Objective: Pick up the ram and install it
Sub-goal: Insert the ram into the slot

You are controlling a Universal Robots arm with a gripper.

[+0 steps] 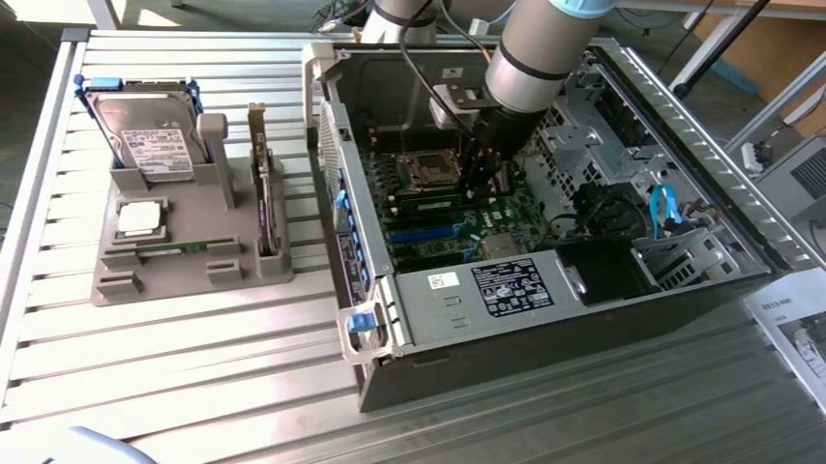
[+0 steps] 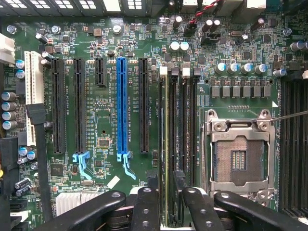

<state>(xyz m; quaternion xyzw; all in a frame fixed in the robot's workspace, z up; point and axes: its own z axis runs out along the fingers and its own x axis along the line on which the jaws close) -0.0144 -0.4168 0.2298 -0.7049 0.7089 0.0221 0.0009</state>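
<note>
Here, ram (image 2: 166, 139) inside parted tool (image 2: 170, 195).

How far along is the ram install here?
Done: the ram stands slotted in the motherboard, near the empty socket. In hand: nothing; the hand is open, straddling the ram. Left: little visible; whether it is fully latched cannot be told.

The gripper (image 2: 171, 196) hangs over the motherboard (image 2: 101, 120), its fingers (image 2: 144, 209) spread either side of the ram (image 2: 166, 144), which stands in a memory slot between the blue PCIe slot (image 2: 122, 106) and the open CPU socket (image 2: 238, 159)
</note>
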